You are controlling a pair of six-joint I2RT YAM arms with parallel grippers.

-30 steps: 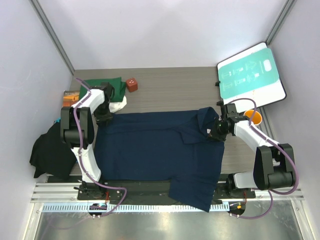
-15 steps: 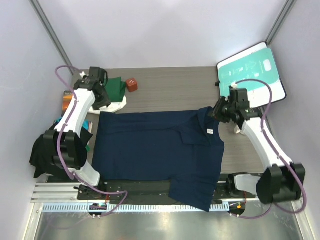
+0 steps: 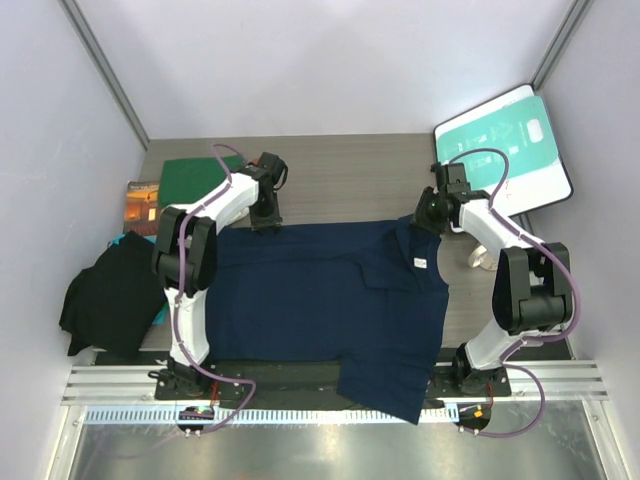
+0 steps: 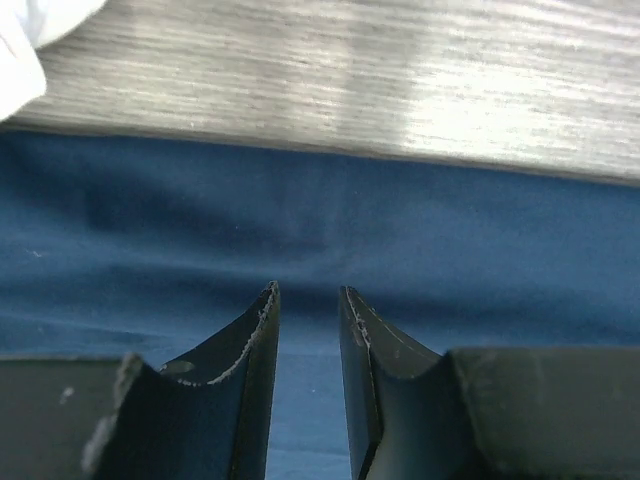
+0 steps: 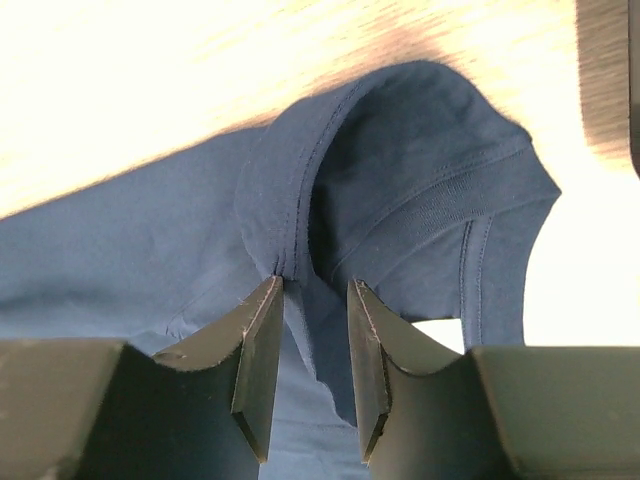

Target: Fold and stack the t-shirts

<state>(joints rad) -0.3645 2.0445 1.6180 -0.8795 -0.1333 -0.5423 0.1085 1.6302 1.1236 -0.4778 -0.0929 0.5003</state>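
A navy blue t-shirt (image 3: 320,290) lies spread flat across the table, its white neck label (image 3: 421,262) showing at the right. My left gripper (image 3: 266,218) hovers at the shirt's far edge; in the left wrist view it (image 4: 305,290) is open by a narrow gap over flat navy cloth. My right gripper (image 3: 425,215) is at the collar. In the right wrist view it (image 5: 312,283) is open, with a raised fold of the collar (image 5: 400,180) between its fingers. A dark green t-shirt (image 3: 195,175) lies at the far left. A bit of cream-white t-shirt (image 4: 20,45) shows left of the left gripper.
A teal-and-white board (image 3: 505,150) leans at the far right corner. A brown-orange book (image 3: 142,195) lies at the left edge, and black cloth (image 3: 110,295) is heaped nearer on the left. The navy shirt's sleeve (image 3: 385,390) hangs over the near edge.
The left arm has swung right from the far left corner to the navy shirt's far edge. The right gripper has let go of the collar and shifted slightly farther back.
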